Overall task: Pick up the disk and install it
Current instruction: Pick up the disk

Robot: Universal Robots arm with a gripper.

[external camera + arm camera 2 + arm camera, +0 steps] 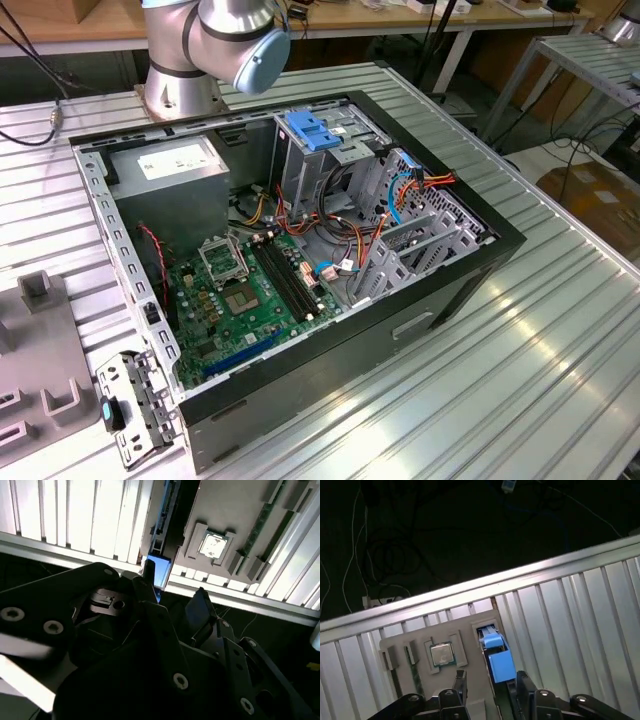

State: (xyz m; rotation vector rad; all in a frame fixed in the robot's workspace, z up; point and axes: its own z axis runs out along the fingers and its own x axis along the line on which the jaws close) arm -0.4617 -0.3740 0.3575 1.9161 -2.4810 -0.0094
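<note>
The disk (497,660) stands on edge in a slot of a grey fixture tray (470,630), with its blue side rail facing the camera in the first wrist view. My gripper (491,687) hangs just above it and is open, one dark finger (461,684) on each side of the blue rail and a gap between the fingers and the disk. In the second wrist view the disk's blue edge (159,572) shows past the gripper (172,587) body. The open computer case (450,290) lies on the slatted table in the exterior view.
A processor chip (441,653) sits in a holder on the same tray, next to the disk. Inside the case are a blue latch plate (310,130) on the drive cage, a grey power supply box (175,165), a green motherboard (240,300) and loose cables. The table edge (470,587) is near the tray.
</note>
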